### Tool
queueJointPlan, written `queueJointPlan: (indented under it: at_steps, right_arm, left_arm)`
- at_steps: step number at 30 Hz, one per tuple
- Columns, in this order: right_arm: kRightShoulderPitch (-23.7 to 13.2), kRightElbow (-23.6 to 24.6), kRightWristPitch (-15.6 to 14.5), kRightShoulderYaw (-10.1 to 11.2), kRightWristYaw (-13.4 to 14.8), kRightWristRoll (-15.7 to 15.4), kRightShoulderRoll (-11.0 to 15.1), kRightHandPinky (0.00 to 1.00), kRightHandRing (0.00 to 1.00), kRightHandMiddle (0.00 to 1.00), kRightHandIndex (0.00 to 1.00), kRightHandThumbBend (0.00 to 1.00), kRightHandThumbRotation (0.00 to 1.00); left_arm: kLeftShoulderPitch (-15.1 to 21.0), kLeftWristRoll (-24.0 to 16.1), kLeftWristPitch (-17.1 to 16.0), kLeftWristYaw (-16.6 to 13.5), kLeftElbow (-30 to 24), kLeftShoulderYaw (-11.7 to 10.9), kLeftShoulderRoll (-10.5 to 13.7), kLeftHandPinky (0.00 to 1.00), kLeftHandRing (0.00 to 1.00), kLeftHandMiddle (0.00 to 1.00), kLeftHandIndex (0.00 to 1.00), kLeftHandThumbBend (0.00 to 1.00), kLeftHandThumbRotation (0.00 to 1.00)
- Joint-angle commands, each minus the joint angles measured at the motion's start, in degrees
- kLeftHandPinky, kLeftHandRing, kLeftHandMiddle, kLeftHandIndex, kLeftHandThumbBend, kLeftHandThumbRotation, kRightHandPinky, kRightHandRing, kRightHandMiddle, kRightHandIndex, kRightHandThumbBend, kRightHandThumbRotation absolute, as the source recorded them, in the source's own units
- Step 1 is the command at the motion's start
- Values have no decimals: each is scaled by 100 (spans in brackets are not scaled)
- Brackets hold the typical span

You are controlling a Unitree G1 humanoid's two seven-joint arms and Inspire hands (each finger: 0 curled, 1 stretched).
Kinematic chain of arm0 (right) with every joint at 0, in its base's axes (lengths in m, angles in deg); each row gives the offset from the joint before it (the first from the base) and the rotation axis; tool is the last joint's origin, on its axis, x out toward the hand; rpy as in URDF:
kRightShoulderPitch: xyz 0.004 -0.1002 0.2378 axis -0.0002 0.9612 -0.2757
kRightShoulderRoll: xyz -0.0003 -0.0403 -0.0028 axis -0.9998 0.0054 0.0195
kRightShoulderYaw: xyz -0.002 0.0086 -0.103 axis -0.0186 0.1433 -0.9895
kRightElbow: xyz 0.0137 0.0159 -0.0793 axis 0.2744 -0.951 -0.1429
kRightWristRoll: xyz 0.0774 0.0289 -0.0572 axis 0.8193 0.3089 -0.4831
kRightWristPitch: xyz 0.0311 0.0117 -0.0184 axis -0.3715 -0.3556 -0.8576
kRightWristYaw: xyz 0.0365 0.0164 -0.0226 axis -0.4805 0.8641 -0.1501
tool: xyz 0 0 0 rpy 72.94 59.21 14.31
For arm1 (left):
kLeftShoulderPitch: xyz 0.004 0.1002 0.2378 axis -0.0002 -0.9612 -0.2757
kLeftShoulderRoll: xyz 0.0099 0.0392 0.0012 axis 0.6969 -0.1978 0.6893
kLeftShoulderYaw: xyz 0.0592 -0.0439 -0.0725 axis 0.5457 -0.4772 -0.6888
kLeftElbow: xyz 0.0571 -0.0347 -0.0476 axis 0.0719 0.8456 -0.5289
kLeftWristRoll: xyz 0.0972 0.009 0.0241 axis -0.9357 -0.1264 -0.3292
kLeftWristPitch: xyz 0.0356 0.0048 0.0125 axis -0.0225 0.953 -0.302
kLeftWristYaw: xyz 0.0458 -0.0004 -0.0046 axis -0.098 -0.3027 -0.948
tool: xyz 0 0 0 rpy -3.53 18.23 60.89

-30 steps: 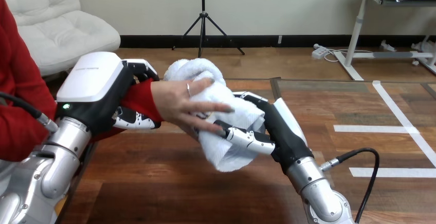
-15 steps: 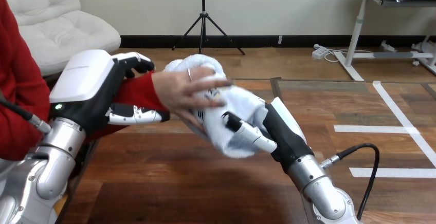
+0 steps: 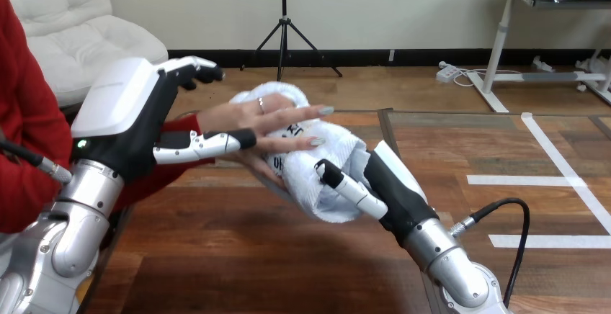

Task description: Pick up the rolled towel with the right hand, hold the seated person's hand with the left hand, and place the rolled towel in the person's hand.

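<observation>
Towel at the person's palm, handover not finished.
Nearest me, my right hand [image 3: 393, 186] loosens its thumb over the white rolled terry towel [image 3: 335, 148], held above the table and touching the person's hand [image 3: 248, 123], whose straight fingers lie flat on it. My left hand [image 3: 126, 112] is spread, thumb along the red-sleeved wrist, gripping nothing. Left to do: person closes, I release. Since half a second ago, my left fingers have straightened off the sleeve.
</observation>
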Motion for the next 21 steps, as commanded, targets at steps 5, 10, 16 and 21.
queueJointPlan:
  at_steps: [5, 10, 16, 21]
  right_arm:
    - [-119, 259, 92, 5, -161, 165, 7, 79, 89, 91, 92, 100, 100]
    - [-118, 236, 118, 23, -202, 190, 35, 80, 90, 92, 93, 100, 100]
    - [-112, 236, 97, 47, -258, 243, 58, 81, 91, 92, 93, 100, 100]
    - [-68, 294, 68, 68, -310, 306, 72, 82, 91, 93, 94, 100, 100]
  left_arm:
    - [134, 60, -139, -184, -130, -179, 43, 66, 70, 73, 71, 84, 89]
    - [98, 85, -177, -206, -130, -200, 53, 65, 70, 73, 71, 81, 91]
    - [50, 145, -179, -222, -132, -240, 35, 64, 70, 73, 71, 77, 91]
    - [-45, 268, -160, -193, -205, -291, -1, 62, 70, 73, 71, 76, 91]
